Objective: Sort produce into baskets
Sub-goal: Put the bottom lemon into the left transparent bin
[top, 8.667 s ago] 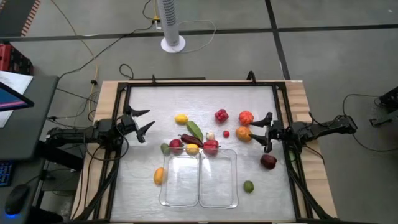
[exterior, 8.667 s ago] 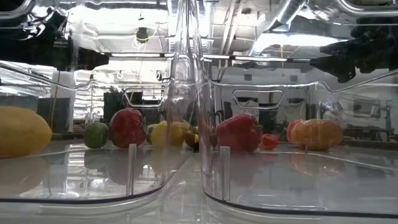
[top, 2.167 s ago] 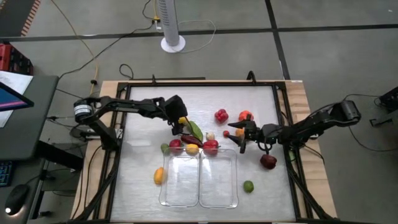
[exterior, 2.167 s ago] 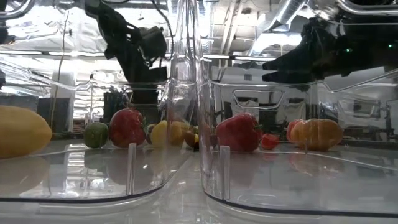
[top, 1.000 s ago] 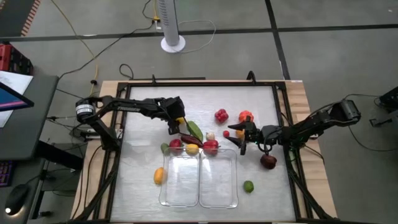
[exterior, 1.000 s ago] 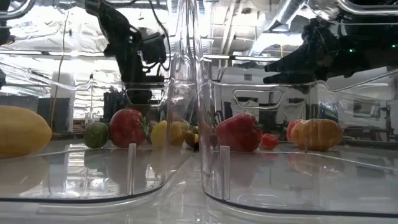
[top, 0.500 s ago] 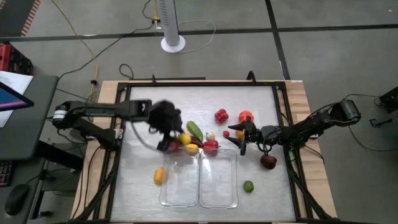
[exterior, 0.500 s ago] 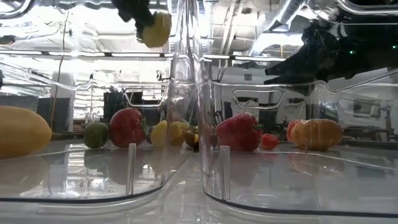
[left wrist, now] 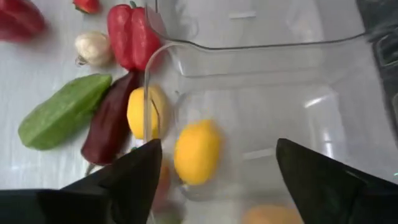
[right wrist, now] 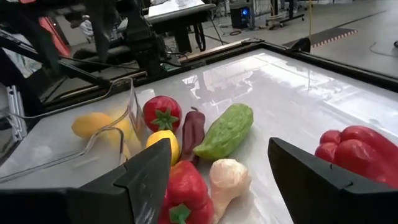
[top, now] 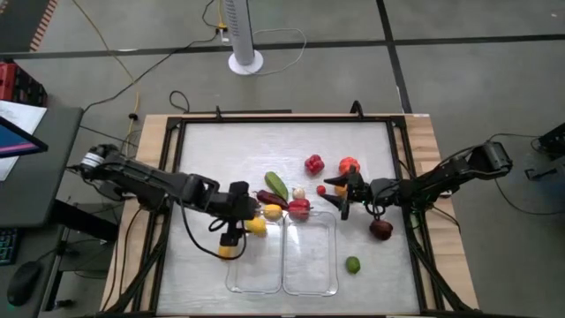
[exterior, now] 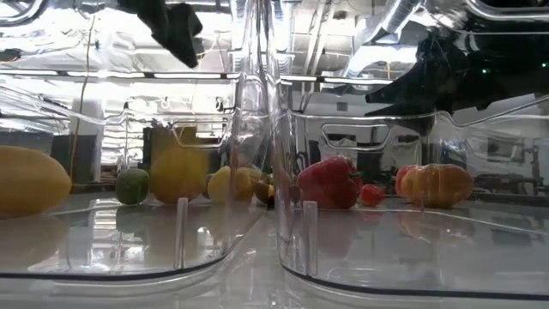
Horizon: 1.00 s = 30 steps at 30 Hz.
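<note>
A yellow lemon (top: 256, 226) is falling into the left clear tray (top: 232, 281), near its far left corner; it also shows in the left wrist view (left wrist: 197, 152) and the low view (exterior: 176, 176). My left gripper (top: 240, 219) hangs open above it, touching nothing. The right clear tray (top: 335, 258) holds nothing that shows. A cluster of produce lies just beyond the trays: a green vegetable (top: 276, 185), a red pepper (top: 299, 208), a mushroom (top: 299, 193). My right gripper (top: 340, 200) is open and empty, right of this cluster.
A red fruit (top: 314, 163) and an orange one (top: 350, 166) lie farther back. A maroon fruit (top: 380, 230) and a green lime (top: 352, 264) lie right of the trays, an orange-yellow fruit (top: 228, 250) left of them. A black frame (top: 282, 121) bounds the table.
My left gripper has lifted the lemon from beyond the cluster, carried it toward the table's near edge over the left tray and let go. The lemon is now falling toward the tray floor.
</note>
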### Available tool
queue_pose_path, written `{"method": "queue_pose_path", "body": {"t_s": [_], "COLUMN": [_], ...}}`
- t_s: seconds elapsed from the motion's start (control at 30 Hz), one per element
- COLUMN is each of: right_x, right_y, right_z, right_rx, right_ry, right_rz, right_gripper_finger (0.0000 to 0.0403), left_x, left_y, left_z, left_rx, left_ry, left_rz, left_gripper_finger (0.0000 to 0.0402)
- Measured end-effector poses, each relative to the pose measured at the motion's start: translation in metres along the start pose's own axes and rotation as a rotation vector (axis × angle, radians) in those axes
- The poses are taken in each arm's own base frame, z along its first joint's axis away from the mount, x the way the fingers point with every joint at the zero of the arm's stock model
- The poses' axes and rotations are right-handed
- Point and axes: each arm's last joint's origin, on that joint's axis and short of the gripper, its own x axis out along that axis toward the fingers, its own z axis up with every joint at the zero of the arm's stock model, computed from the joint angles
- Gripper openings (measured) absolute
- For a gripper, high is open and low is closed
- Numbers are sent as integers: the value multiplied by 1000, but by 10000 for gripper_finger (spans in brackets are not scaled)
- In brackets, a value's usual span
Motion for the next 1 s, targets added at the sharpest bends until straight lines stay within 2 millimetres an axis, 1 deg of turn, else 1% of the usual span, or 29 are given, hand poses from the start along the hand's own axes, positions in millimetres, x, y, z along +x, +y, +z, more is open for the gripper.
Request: {"method": "queue_pose_path", "body": {"t_s": [0.07,0.17,0.3,0.4,0.5,0.63,0.7,0.83,0.9,1.0], "right_x": [0,-2,-3,-4,-3,-2,-1,0,1,2], "right_y": [1,4,7,7,7,5,4,0,-3,-6], "right_z": [-1,-3,-3,-3,-1,4,6,10,11,14], "right_rx": [11,7,0,-18,-39,-78,-98,-127,-138,-151], "right_ry": [7,20,14,3,-11,-54,-78,-100,-110,-124], "right_rz": [4,18,11,-7,-11,-17,-21,-38,-50,-54], "right_gripper_finger": [297,297,297,297,297,297,297,297,297,297], "left_x": [-6,-9,-12,-15,-22,-29,-26,-9,0,9], "left_y": [-3,-8,-20,-28,-38,-55,-65,-82,-87,-88], "left_z": [0,-9,-20,-25,-32,-49,-60,-82,-91,-100], "left_rx": [-33,-86,-121,-143,-192,-290,-339,-439,-487,-564], "left_ry": [25,112,186,192,188,230,239,208,176,124], "left_rz": [7,45,66,95,118,176,185,147,142,156], "left_gripper_finger": [320,324,317,309,302,297,297,296,296,296]}}
